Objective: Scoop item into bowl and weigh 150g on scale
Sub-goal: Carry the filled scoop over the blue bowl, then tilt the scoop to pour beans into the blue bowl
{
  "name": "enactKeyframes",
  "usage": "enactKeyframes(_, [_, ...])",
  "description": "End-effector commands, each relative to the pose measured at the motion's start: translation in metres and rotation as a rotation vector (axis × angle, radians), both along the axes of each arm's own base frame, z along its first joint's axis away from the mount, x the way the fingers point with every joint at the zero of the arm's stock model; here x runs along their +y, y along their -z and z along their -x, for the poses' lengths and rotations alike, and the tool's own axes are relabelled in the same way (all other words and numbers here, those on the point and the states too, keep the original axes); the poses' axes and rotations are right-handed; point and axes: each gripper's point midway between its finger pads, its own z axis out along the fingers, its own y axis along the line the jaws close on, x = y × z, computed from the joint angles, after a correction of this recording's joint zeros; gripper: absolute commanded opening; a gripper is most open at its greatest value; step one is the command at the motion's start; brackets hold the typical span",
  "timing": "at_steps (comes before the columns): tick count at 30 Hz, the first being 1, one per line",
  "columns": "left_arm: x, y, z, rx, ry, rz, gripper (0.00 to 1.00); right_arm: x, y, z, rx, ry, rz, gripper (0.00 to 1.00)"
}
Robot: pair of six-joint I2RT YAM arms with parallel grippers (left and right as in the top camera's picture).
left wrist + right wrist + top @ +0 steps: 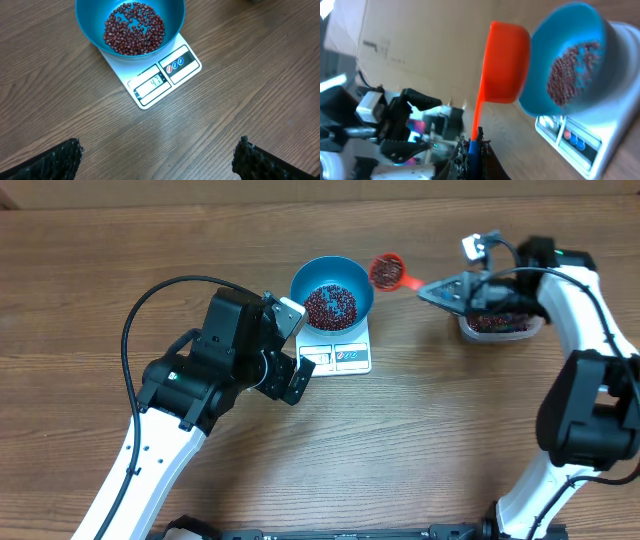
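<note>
The right gripper is clamped on the thin handle of an orange scoop. The scoop's long axis runs left and slightly far from the jaws, and its cup end sits just beside the far-right rim of the blue bowl. From overhead the cup faces up and is loaded; the right wrist view shows only its underside. The bowl sits on the white scale and holds a heap of beans. Only the left wrist view makes the display legible, reading 47. The left gripper is spread wide, holding nothing, just left of the scale. A clear tub lies partly hidden under the right arm.
</note>
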Motion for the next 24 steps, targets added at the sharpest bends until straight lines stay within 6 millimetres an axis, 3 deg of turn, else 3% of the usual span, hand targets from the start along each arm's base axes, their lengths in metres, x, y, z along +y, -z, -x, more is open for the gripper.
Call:
enactKeyframes(1, [0.0, 0.001, 0.002, 0.003, 0.019, 0.001, 1.0, 0.023, -0.004, -0.01, 0.043, -0.027, 0.041, 0.04])
enactKeyframes(7, [0.0, 0.002, 0.002, 0.003, 0.019, 0.0, 1.0, 0.055, 0.023, -0.027, 0.07, 0.003, 0.235, 0.04])
enactKeyframes(13, [0.0, 0.001, 0.002, 0.003, 0.019, 0.001, 1.0, 0.063, 0.041, -0.03, 0.085, 0.038, 0.367, 0.03])
enactKeyframes(19, [0.0, 0.002, 0.002, 0.003, 0.019, 0.0, 1.0, 0.07, 0.035, -0.026, 0.015, 0.062, 0.484, 0.04])
enactKeyframes(24, [0.0, 0.001, 0.002, 0.003, 0.019, 0.001, 1.0, 0.068, 0.019, -0.025, -0.076, 0.119, 0.605, 0.04])
